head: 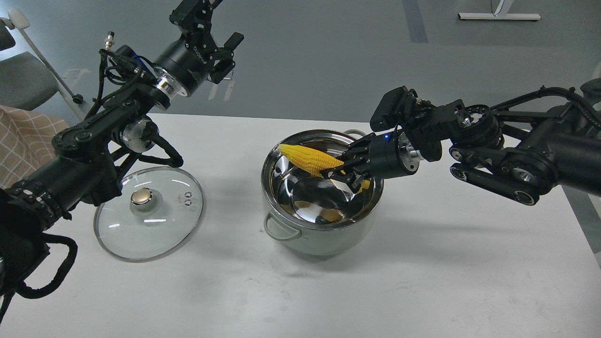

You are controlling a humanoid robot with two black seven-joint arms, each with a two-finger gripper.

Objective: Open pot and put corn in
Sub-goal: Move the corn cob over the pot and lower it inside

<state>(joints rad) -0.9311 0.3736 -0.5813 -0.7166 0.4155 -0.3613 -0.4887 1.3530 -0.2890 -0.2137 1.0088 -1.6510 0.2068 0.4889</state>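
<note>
L pincer (224,49) hangs high at far left-back, well apart from everything on the counter (422,263); fingers look parted w/ nothing between them. Below and a bit outboard of it lies the glass lid (149,213), flat on the counter, gold knob up, so the pot is already open.

Pot (322,192) sits mid-counter, just to the R pincer's left and under its tips. Corn (310,158) is over the pot's mouth, not resting on the bottom: thick end gripped at the R pincer (346,171), narrow end pointing away from it, up-left toward the far-left rim. Long axis approx in line w/ the pincer's reach, tilted slightly upward at the free tip. R pincer is clamped on the cob's near end, fingers reaching over the pot's right rim.

R arm is the near one by far; L is out of it. Next move prob turns on the cob clearing the rim: it looks abt as long as the pot is wide, so tip needs lowering before letting go.

Count: 1 pot, 1 lid, 1 corn (yellow in the steel is reflection), 2 pincers.
</note>
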